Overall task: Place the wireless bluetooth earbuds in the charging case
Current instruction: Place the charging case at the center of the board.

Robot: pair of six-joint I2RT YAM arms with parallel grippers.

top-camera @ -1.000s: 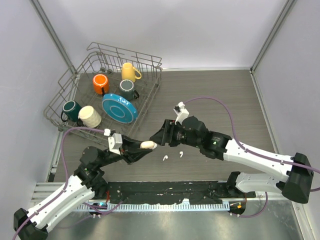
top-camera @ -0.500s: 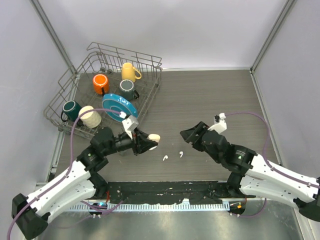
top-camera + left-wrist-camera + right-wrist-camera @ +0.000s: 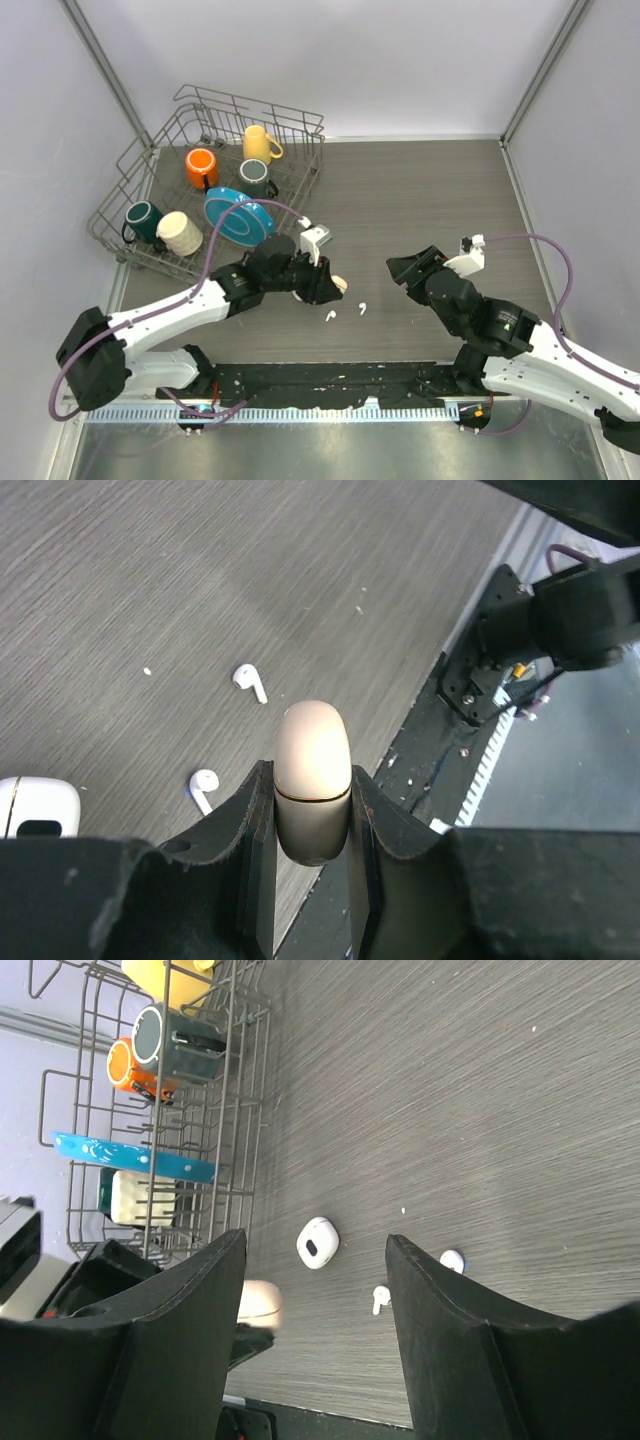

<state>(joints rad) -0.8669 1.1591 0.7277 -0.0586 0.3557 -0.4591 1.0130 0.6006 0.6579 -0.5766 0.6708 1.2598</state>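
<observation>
Left jaws pinch the beige charging case (image 3: 312,780); right jaws spread, empty. Best hold it steady near the earbuds (image 3: 250,681).

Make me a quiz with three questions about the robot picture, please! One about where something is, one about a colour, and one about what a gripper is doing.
1. Where are the two loose earbuds?
A. On a chair
B. In a box
C. On the table

2. What colour is the case in the left gripper?
A. Blue
B. Beige
C. Black

3. What is the right gripper doing?
A. Open, holding nothing
B. Shut on an earbud
C. Shut on a spoon

Answers:
1. C, both earbuds lie on the bare wood just in front of the left gripper.
2. B, the left wrist view shows a rounded beige case pinched between the fingers.
3. A, the right wrist view shows its fingers wide apart with nothing held between them.
</observation>
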